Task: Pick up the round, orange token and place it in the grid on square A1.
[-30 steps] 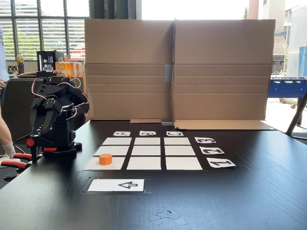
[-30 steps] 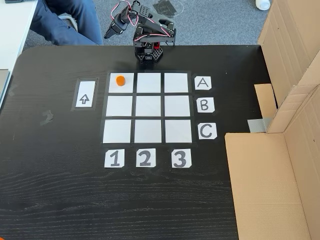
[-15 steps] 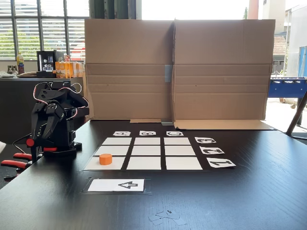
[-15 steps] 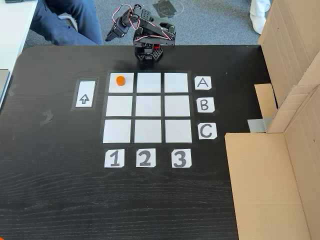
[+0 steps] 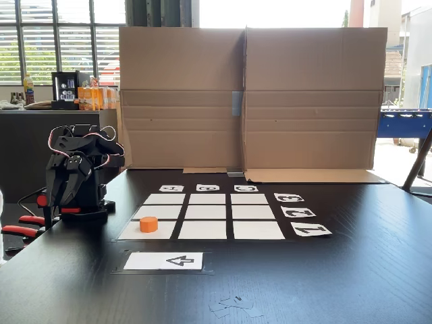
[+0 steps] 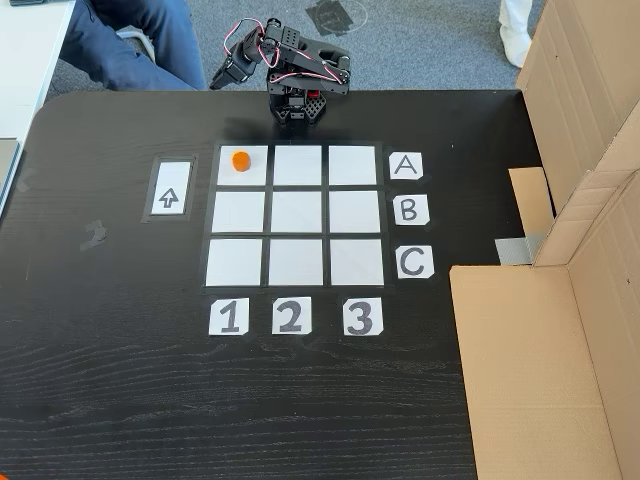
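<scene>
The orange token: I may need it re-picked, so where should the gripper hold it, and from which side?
Grip the token across its round side wall, coming straight down from above: it stands flat and alone on square A1, so any jaw angle fits.

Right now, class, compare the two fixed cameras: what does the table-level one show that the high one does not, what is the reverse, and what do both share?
The table-level fixed view alone shows windows behind and the cardboard wall's full face. The high fixed view alone shows grey carpet, a seated person's legs, and the labels A and 1 read upright. Both show the token resting on square A1, the arrow card and the folded arm.
</scene>
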